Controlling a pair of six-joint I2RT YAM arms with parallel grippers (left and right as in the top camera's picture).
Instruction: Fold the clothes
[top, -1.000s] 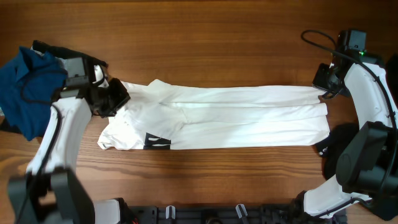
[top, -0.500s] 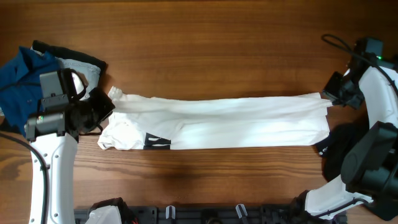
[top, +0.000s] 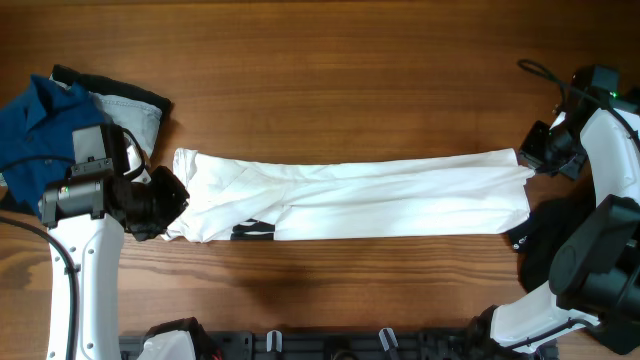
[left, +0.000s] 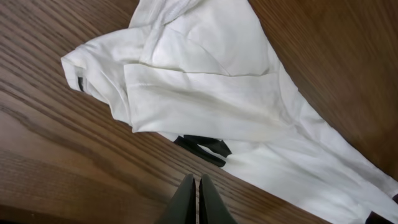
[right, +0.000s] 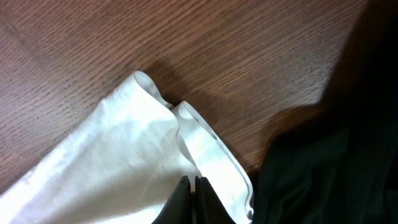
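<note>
The white T-shirt (top: 360, 195) is lying stretched in a long band across the tabletop (top: 330, 70). The left end effector (left: 196, 190) is hovering over bare wood just beside the bunched sleeve, fingers pressed together and empty. The right end effector (right: 191, 185), also pinched together, is sitting at the shirt's right hem; it is gripping cloth. A blue garment (top: 35, 125) and a grey garment (top: 140, 118) are crowding the left arm, and black fabric (right: 323, 155) is lying just beside the right hem.
</note>
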